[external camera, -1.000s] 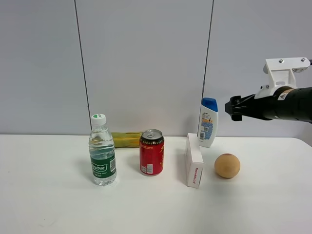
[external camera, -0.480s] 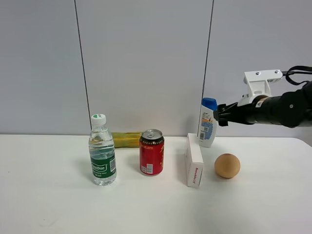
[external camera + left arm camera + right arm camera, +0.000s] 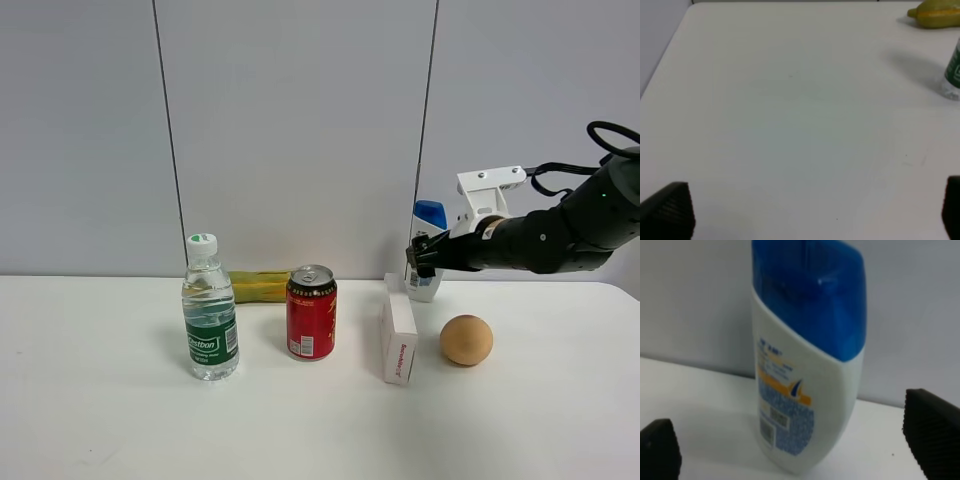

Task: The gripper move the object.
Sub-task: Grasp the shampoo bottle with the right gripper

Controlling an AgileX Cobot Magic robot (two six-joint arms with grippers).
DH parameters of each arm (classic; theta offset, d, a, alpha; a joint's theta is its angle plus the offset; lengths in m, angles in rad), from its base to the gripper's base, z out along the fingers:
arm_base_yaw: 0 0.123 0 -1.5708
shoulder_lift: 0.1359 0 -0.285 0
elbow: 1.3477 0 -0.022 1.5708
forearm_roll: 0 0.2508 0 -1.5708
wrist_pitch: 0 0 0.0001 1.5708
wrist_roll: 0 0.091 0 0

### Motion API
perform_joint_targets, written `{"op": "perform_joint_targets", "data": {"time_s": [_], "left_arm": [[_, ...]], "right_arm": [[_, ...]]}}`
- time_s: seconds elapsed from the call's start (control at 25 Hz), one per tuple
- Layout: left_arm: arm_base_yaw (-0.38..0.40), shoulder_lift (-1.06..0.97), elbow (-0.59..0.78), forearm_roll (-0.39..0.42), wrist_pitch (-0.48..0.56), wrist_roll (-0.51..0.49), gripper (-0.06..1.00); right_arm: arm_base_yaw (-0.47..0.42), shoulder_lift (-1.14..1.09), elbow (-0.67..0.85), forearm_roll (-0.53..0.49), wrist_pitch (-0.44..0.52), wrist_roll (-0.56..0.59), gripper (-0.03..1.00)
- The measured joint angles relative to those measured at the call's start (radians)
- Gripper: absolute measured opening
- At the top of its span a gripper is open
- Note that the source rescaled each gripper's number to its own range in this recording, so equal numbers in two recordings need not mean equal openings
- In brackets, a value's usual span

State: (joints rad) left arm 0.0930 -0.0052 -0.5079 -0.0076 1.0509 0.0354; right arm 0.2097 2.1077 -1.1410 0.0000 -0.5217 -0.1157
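Note:
The white shampoo bottle (image 3: 430, 215) with a blue cap stands upright at the back of the table, right of the white box. My right gripper (image 3: 421, 256) has reached in from the right and is open at the bottle's body, partly covering it. In the right wrist view the bottle (image 3: 805, 375) fills the middle, with a black fingertip (image 3: 660, 450) on one side and another on the far side, neither touching it. My left gripper (image 3: 810, 210) is open and empty over bare table; it does not show in the exterior view.
On the white table (image 3: 100, 400) stand a clear green-labelled water bottle (image 3: 210, 320), a red can (image 3: 311, 312), a white box (image 3: 397, 330) and an orange ball (image 3: 466, 340). A yellow fruit (image 3: 258, 287) lies behind the can. The wall is close behind.
My right arm has moved left and down, from clear of the shampoo bottle to having its open jaws at the bottle's body. Nothing on the table has moved.

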Motion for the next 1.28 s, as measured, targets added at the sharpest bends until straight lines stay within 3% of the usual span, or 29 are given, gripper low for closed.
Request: {"op": "perform_joint_targets", "data": {"time_s": [0.56, 0.96, 1.28], "left_arm": [[0.0, 0.0, 0.0, 0.0, 0.0, 0.0, 1.0], [0.0, 0.0, 0.0, 0.0, 0.0, 0.0, 1.0], [0.0, 0.0, 0.0, 0.0, 0.0, 0.0, 1.0]], "right_arm": [[-0.031, 0.0, -0.006, -0.017, -0.046, -0.002, 0.96], [-0.031, 0.064, -0.117, -0.059, -0.003, 0.001, 0.96], [-0.031, 0.12, -0.119, -0.059, -0.047, 0.001, 0.96]]}}
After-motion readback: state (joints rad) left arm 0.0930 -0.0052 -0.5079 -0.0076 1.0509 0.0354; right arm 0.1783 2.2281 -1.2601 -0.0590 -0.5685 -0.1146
